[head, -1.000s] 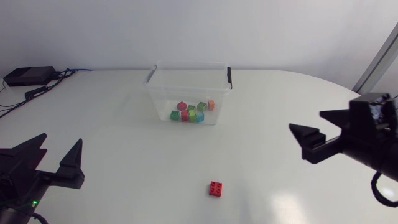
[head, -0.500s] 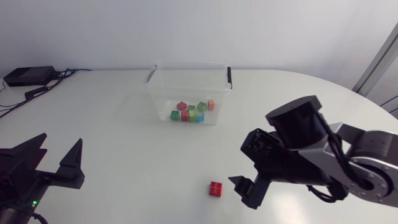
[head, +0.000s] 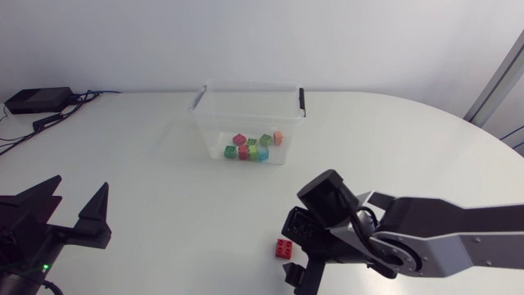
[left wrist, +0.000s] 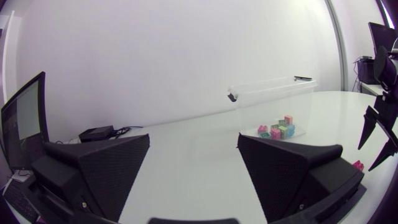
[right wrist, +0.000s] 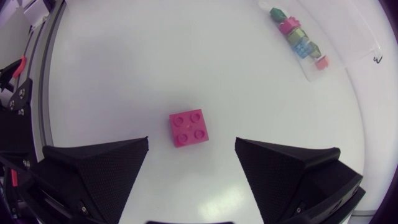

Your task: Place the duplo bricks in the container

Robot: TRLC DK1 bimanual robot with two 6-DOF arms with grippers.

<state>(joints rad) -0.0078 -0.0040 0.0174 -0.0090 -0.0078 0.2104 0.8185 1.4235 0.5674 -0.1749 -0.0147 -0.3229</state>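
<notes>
One red duplo brick (right wrist: 189,128) lies alone on the white table (head: 164,188), studs up, well apart from the clear container (head: 248,123) farther back. The right gripper (right wrist: 191,142) hangs over it with its fingers spread wide. The brick shows in the gap between the two black wedges, and neither finger touches it. In the head view the right arm (head: 426,238) comes in low from the side, its wrist just beside the brick. Several bricks (head: 252,146) (red, green, blue and orange among them) sit together on the container's floor. The left gripper (head: 80,184) rests near the table's front corner, its fingers also wide apart and holding nothing.
</notes>
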